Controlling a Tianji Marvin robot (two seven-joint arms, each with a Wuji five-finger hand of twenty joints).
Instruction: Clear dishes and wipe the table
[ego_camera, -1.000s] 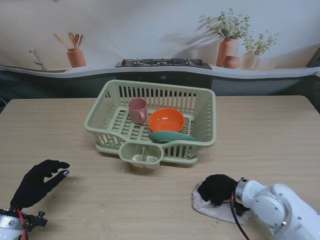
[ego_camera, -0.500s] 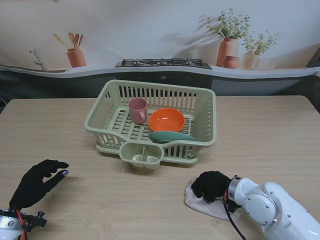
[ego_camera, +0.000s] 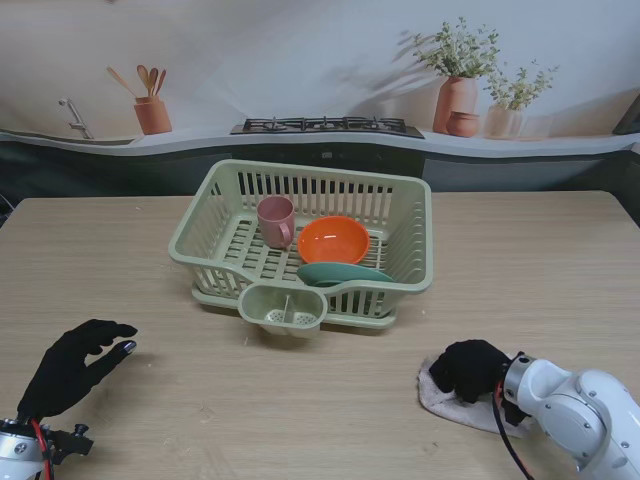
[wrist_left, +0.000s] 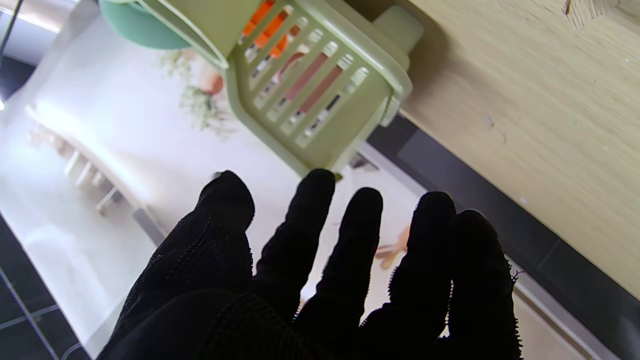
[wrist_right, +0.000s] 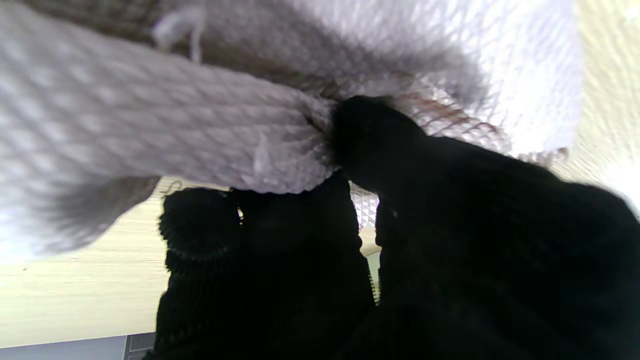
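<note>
A pale green dish rack (ego_camera: 400, 205) stands mid-table, holding a pink cup (ego_camera: 275, 220), an orange bowl (ego_camera: 333, 240) and a teal plate (ego_camera: 343, 273). My right hand (ego_camera: 470, 368), in a black glove, presses on a white cloth (ego_camera: 440, 398) lying on the table near me at the right. In the right wrist view its fingers (wrist_right: 370, 145) are curled into the waffle-weave cloth (wrist_right: 150, 125). My left hand (ego_camera: 72, 365) hovers at the near left, fingers (wrist_left: 310, 225) spread, holding nothing. The rack (wrist_left: 320, 75) shows in the left wrist view.
The rack has a small cutlery cup (ego_camera: 283, 310) on its near side. A counter behind the table carries a stove (ego_camera: 328, 126), a utensil pot (ego_camera: 152, 113) and potted plants (ego_camera: 456, 100). Bare wooden table (ego_camera: 230, 400) lies between my hands.
My right hand slid the cloth leftward across the table, then back to the right, ending farther right than at first. The left hand has stayed still.
</note>
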